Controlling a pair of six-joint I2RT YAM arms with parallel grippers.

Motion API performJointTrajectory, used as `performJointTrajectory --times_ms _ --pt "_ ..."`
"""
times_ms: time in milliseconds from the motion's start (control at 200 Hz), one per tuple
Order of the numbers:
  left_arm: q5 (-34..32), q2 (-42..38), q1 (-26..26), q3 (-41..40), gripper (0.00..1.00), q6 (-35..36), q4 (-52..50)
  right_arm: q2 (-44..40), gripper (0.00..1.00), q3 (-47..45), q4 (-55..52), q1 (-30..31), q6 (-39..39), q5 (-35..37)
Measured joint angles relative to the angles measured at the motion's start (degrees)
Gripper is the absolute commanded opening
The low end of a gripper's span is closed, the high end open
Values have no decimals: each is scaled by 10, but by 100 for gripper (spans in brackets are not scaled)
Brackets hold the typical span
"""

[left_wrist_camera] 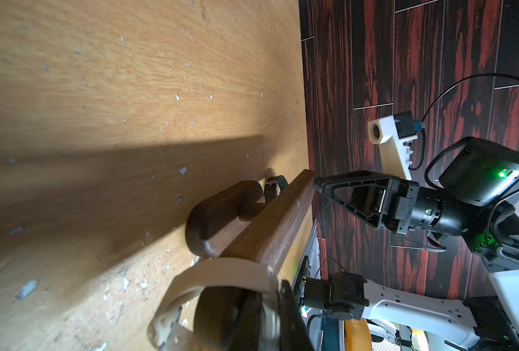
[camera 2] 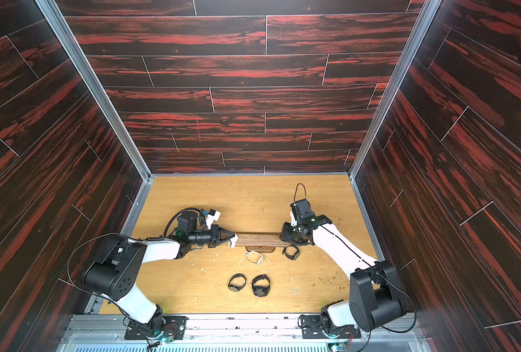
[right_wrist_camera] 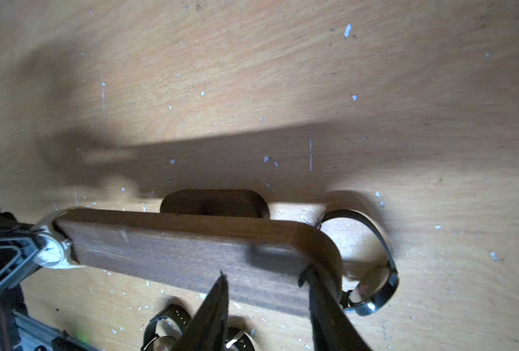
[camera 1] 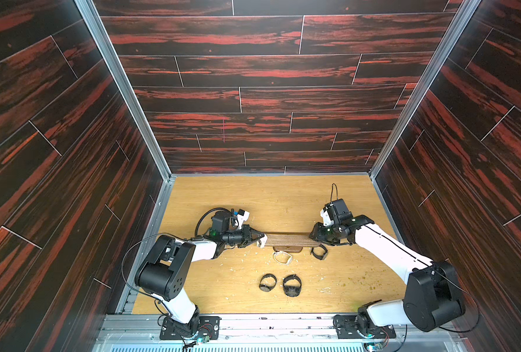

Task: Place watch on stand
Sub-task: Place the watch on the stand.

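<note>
My left jaws clench the pale-strapped watch [right_wrist_camera: 51, 252], its loop just catching the near end of the stand [camera 1: 286, 240]. My right jaws hang parted at the far end. Sliding it fully on is left to do.

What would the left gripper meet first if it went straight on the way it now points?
The stand's bar. The left gripper, shut on the pale-strapped watch, points lengthwise at the bar's near end, and the strap seems to loop around that tip. Depth is hard to judge here.
</note>
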Motion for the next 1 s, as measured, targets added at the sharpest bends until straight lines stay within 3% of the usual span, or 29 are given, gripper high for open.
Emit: performJointTrajectory --times_ms 1002 --pt "-7 40 -31 23 0 -35 46 5 42 -12 46 -1 15 -48"
